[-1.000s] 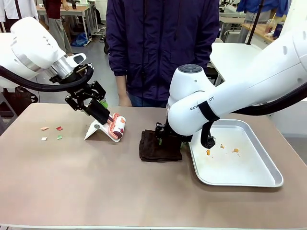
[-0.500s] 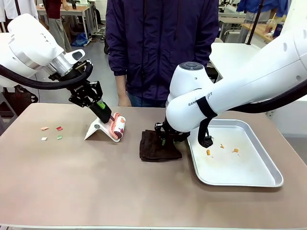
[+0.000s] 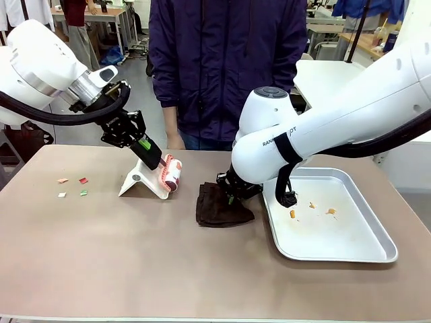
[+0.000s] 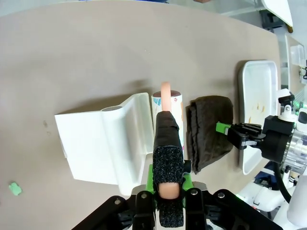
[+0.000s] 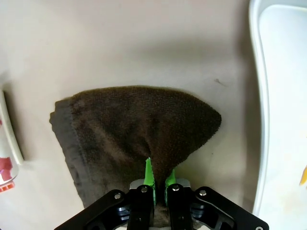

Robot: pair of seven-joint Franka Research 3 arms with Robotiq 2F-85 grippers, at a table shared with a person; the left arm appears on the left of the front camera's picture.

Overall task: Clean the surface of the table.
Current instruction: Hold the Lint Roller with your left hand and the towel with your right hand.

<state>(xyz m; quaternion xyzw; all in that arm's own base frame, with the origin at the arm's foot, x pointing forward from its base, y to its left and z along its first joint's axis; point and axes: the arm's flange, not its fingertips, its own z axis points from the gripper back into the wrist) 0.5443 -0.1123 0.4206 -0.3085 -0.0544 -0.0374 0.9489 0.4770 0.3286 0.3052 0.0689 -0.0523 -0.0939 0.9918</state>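
**Both claws clamped: roller at the stand, cloth beside the tray**

The beige-brown surface ran across the whole front view, and a person in a dark jacket stood at its far side. The left claw reached in from the left and was clamped tight on the dark-wrapped handle of a lint roller, with its green pads pressed to either side of the grip. The roller's head sat just beside the raised lip of a white stand that rested on the surface. Whether the head itself touched the surface could not be told. Left of the stand and well apart from it, a few small red, green and pale scraps lay on the bare top.

The right claw came down near the middle, its jaws closed on a pinch of a dark brown cloth. In the right wrist view the fabric rose to a peak between the green pads, while the rest of it spread flat on the surface. The cloth lay between the roller and a silver tray, with a narrow strip of bare top separating it from the tray's rim. A few orange crumbs sat inside the tray.
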